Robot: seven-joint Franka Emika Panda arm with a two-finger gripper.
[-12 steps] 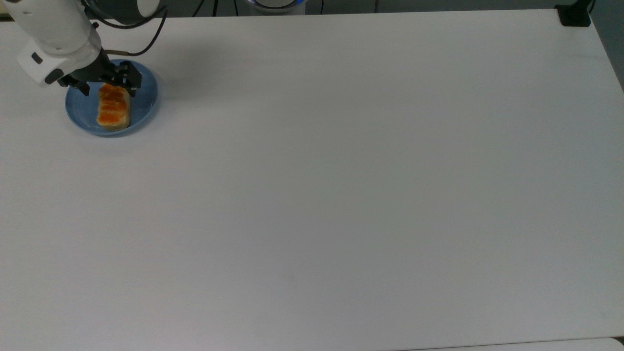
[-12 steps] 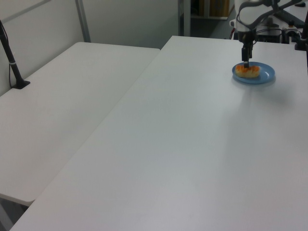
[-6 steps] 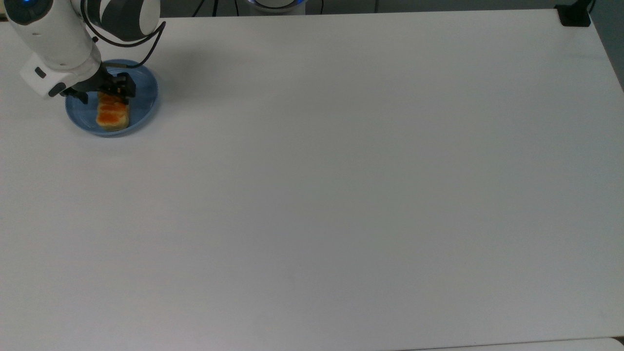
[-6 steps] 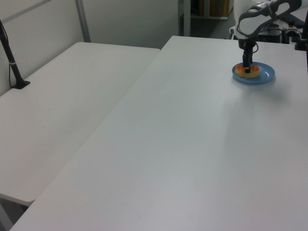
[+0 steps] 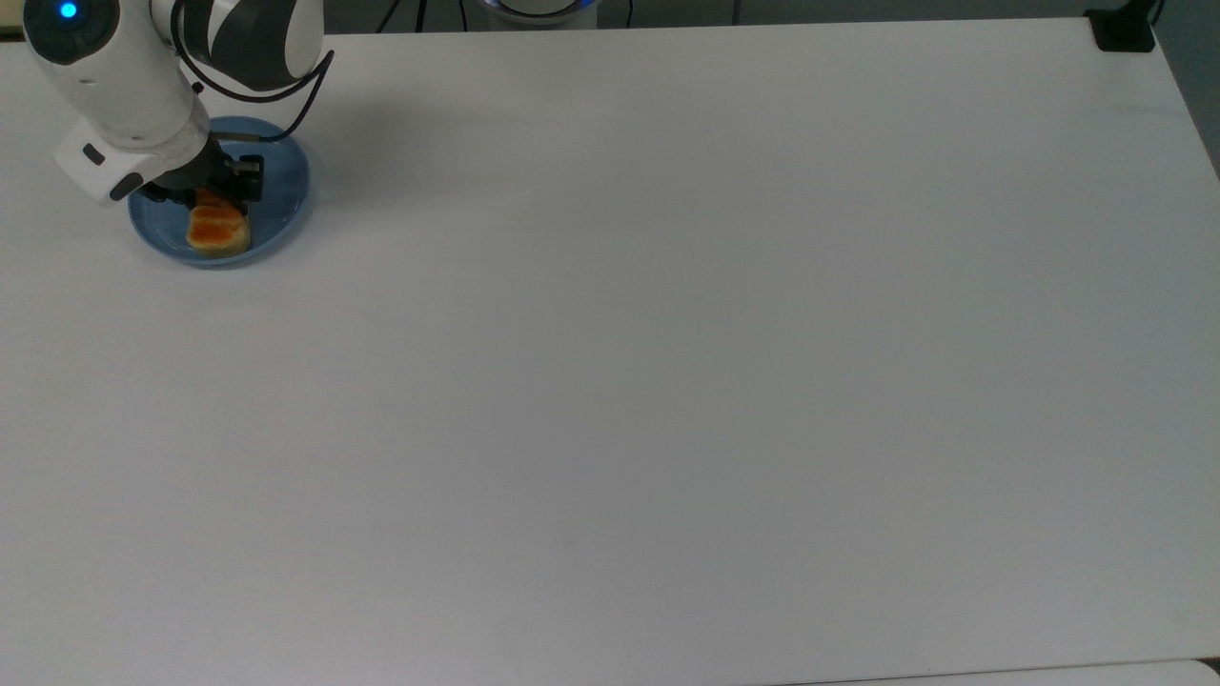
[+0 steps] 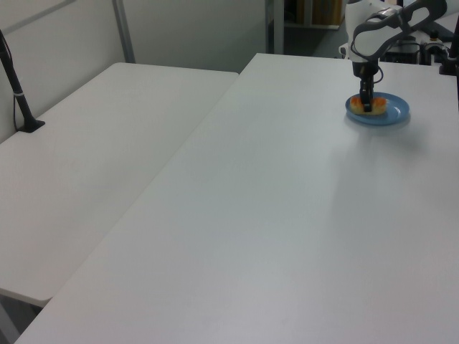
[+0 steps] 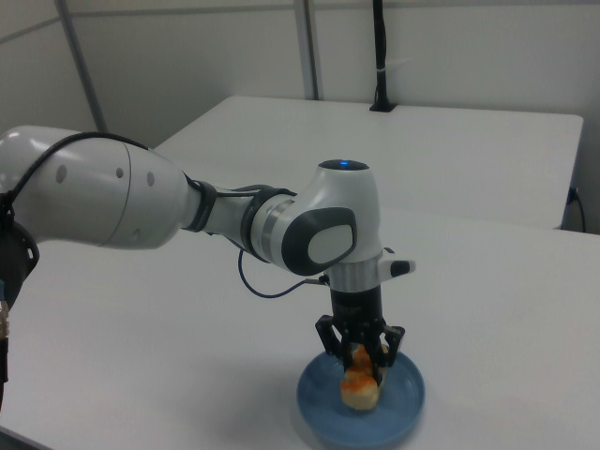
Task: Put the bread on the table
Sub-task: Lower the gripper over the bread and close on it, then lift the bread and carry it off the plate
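While the wide plain white matte table (image 5: 667, 362) stretches bare toward pale partition walls, a small round blue plate (image 5: 281, 205) sits near its far left corner in the top view. On it lies the small oblong orange-brown striped bread (image 5: 219, 229). The arm's black two-finger gripper (image 7: 361, 356) straddles the loaf's far end, fingers (image 7: 325, 339) closed on it from either side.

The top view looks straight down on the table (image 5: 667, 381), with the gripper (image 5: 212, 191) far in its upper left corner. The left view looks along the table from far away. The right view stands close, facing the gripper (image 7: 359, 361). All share the blue plate (image 6: 396, 111).
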